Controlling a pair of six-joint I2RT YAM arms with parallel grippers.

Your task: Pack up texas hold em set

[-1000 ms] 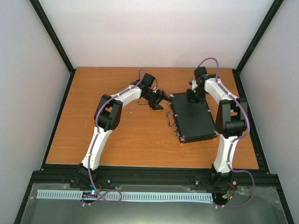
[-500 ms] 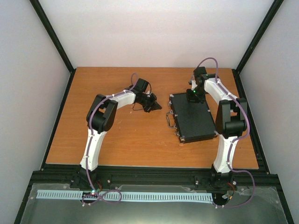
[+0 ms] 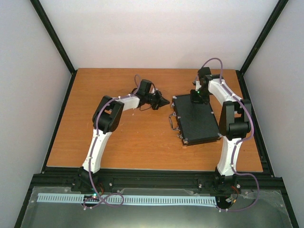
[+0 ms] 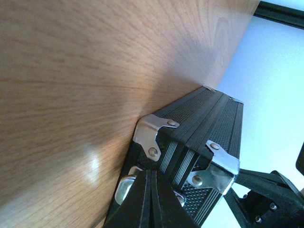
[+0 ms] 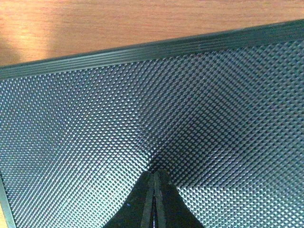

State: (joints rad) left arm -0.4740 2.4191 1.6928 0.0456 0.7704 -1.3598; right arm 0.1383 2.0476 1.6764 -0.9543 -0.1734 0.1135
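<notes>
The texas hold em set shows as a flat black case [image 3: 198,119], closed, with silver corners and a metal handle [image 3: 171,122] on its left side. My left gripper [image 3: 165,101] is shut and empty, and it points right at the case's far left corner. In the left wrist view its tips [image 4: 151,174] sit close against the case's side [image 4: 204,128], between a silver corner [image 4: 151,134] and a metal latch [image 4: 123,188]; I cannot tell whether they touch. My right gripper [image 3: 196,97] is shut, with its tips [image 5: 154,174] down on the textured lid [image 5: 142,95] near the far edge.
The case lies right of centre on the wooden table [image 3: 123,137]. A black frame rail [image 3: 152,178] runs along the near edge, and white walls stand on three sides. The right arm's wrist [image 4: 266,204] shows beyond the case.
My left gripper has closed from open. It drew back left a little, then came right again towards the case's corner. The right arm and the case have not moved.
</notes>
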